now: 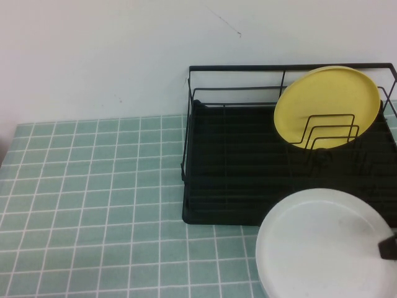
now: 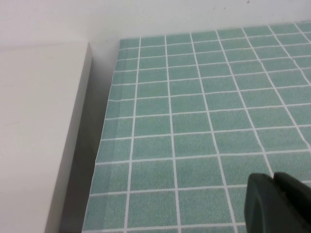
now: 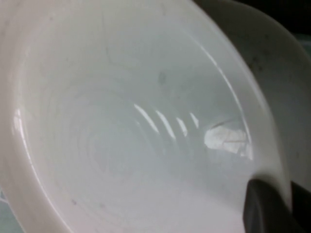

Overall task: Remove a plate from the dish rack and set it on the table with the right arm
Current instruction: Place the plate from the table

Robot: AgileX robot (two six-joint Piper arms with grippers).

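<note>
We look down on a table (image 1: 93,205) covered in pale green cloth with a white grid of squares, set against a plain white wall (image 1: 93,56). From the left wrist camera a flat off-white board (image 2: 39,131) sits beside the cloth's edge.

At the far right of the table stands a dish rack (image 1: 205,186): a black rectangular tray base with a thin black wire frame and upright loop dividers. A smooth, round yellow plate (image 1: 327,102) leans upright among the dividers.

Near us, at the lower right, is the white plate (image 1: 322,248), round, glossy and plain with a low raised rim. It overlaps the rack's front edge and the cloth; it is held up clear of the table.

The right gripper (image 1: 389,247) shows as a dark tip at the plate's right rim, its fingers clamped on the white plate. Behind that plate, the right wrist camera shows a pale speckled rim (image 3: 282,73).

The left gripper (image 2: 277,204) hangs above the bare cloth, fingers pressed together and holding nothing.
</note>
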